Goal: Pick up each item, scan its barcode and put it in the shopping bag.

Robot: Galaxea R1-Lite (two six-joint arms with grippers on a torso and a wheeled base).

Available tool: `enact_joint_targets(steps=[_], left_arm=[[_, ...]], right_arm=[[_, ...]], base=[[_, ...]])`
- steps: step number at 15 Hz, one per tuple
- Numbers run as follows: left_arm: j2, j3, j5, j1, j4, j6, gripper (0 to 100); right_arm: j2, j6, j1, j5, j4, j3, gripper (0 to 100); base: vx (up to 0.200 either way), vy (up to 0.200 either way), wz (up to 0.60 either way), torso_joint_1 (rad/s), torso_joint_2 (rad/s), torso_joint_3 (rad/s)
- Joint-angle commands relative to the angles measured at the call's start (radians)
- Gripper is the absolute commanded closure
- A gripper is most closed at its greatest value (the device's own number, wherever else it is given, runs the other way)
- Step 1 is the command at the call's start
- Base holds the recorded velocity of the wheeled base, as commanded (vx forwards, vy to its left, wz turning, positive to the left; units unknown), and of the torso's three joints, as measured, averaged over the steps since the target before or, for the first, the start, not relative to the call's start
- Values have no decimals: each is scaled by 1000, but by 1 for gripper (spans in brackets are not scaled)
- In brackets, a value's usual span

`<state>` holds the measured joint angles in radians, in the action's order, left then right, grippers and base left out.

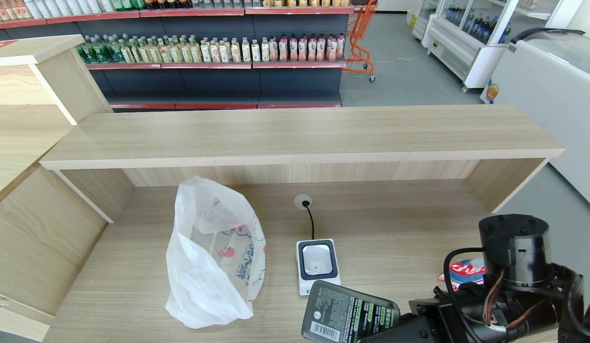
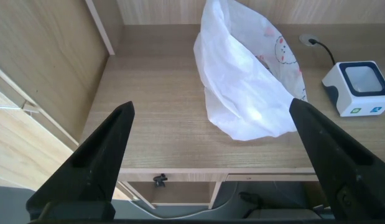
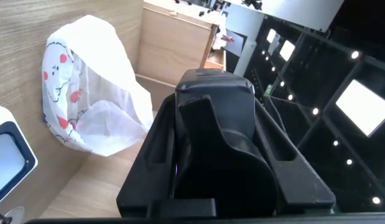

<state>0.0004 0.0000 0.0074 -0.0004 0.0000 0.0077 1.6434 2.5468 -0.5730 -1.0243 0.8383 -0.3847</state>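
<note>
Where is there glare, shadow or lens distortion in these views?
Head view: the counter's ledge bows slightly from the wide lens, and the scanner window carries a pale reflection. Left wrist view: the left gripper is a dark silhouette. Right wrist view: ceiling lights blow out white beside the dark package.

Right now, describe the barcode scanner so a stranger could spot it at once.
On the lower wooden counter, look just right of the white shopping bag. The scanner is the small white box there; alone among its neighbours, it has a dark-framed glass window on top and a black cable running back.
</note>
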Motion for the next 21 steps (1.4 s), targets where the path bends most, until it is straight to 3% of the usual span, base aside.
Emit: enact_joint_targets(steps=[1, 7, 8, 10, 11, 13, 14, 16, 18, 21], left_arm=[[0, 0, 0, -1, 0, 0, 0], [0, 0, 0, 0, 0, 0, 0], [0, 0, 0, -1, 0, 0, 0], [0, 0, 0, -1, 0, 0, 0], [0, 0, 0, 0, 0, 0, 0], [0, 0, 0, -1, 0, 0, 0], [0, 0, 0, -1, 0, 0, 0], [0, 0, 0, 0, 0, 0, 0], [0, 0, 0, 0, 0, 0, 0], [0, 0, 0, 0, 0, 0, 0]], right_arm=[[-5, 0, -1, 0, -1, 4, 100], [-14, -16, 1, 1, -5, 3, 100], [-27, -120, 8, 1, -25, -6, 100], [-116, -390, 74, 38, -81, -3, 100], [-226, -669, 150, 124, -110, -3, 100], [-341, -950, 357, 234, -93, -2, 100], [-363, -1077, 440, 231, -114, 4, 100], [-387, -1424, 492, 240, -183, 21, 100], [-381, -1685, 512, 256, -212, 21, 100], [-320, -2225, 479, 325, -239, 21, 100]], base=[[0, 0, 0, 0, 0, 0], [0, 0, 0, 0, 0, 0], [0, 0, 0, 0, 0, 0], [0, 0, 0, 0, 0, 0], [0, 0, 0, 0, 0, 0], [0, 0, 0, 0, 0, 0], [0, 0, 0, 0, 0, 0], [0, 0, 0, 0, 0, 0], [0, 0, 0, 0, 0, 0], [0, 0, 0, 0, 0, 0]])
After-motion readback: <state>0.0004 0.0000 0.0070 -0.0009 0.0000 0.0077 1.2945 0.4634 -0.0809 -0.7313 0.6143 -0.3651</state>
